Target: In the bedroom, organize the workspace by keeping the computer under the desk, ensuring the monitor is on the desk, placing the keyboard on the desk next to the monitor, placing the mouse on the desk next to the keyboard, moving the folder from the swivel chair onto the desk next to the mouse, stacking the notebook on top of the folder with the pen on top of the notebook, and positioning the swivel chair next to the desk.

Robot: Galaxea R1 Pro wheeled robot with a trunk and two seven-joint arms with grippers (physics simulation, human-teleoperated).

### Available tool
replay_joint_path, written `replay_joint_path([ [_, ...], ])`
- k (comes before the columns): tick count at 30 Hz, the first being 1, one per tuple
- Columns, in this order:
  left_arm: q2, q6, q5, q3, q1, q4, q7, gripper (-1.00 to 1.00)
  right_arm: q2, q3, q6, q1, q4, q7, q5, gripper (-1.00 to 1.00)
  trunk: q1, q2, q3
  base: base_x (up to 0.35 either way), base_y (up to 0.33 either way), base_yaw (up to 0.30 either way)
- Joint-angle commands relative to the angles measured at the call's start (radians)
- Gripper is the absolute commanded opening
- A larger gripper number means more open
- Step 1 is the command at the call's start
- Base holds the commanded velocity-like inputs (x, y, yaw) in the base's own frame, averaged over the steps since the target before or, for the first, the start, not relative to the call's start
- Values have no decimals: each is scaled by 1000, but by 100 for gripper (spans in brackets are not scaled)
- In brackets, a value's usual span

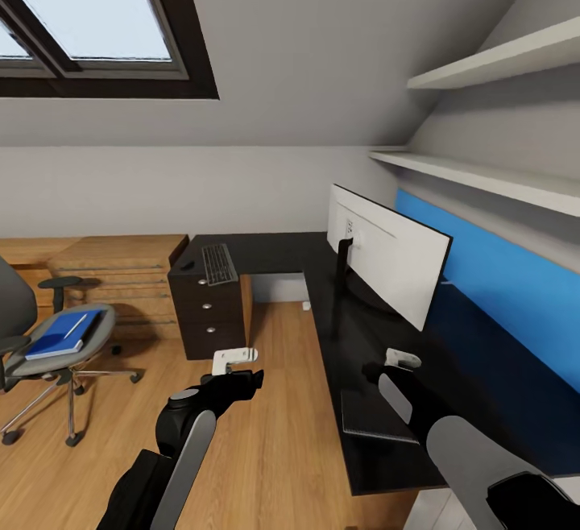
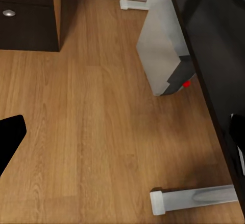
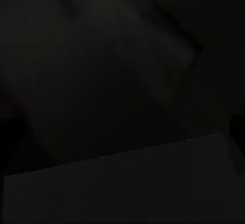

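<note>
The black L-shaped desk (image 1: 282, 252) carries the monitor (image 1: 391, 264), whose white back faces me. The keyboard (image 1: 218, 264) lies on the far left wing, with a small dark mouse (image 1: 187, 265) beside it. At the left stands the swivel chair (image 1: 97, 335), with the blue folder (image 1: 60, 337) and the white pen (image 1: 76, 324) on its seat. A thin dark grey notebook (image 1: 372, 417) lies near the desk's front edge. My right gripper (image 1: 401, 359) hovers open just above it. My left gripper (image 1: 234, 357) is open over the floor. The computer (image 2: 161, 45) stands under the desk edge.
A black drawer unit (image 1: 208, 312) with round knobs holds up the desk's left wing, and a wooden chest (image 1: 121, 268) stands behind the chair. White shelves (image 1: 499, 59) and a blue wall panel (image 1: 507, 288) run along the right. A white desk foot (image 2: 191, 199) lies on the wood floor.
</note>
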Motion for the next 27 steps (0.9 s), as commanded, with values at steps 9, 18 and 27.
replay_joint_path([
  [9,10,3,10,0,-1,24,11,100,-1,9,28,-1,-2,-7,-6,100,0,-1,-1,33,0,0],
  [18,11,3,11,0,-1,32,11,100,-1,9,45,-1,-2,-7,-6,100,0,-1,-1,171,0,0],
  [27,5,3,12,54,-1,30,11,100,-3,9,53,-1,-1,-8,-6,100,8,-15,-8,17,0,0],
])
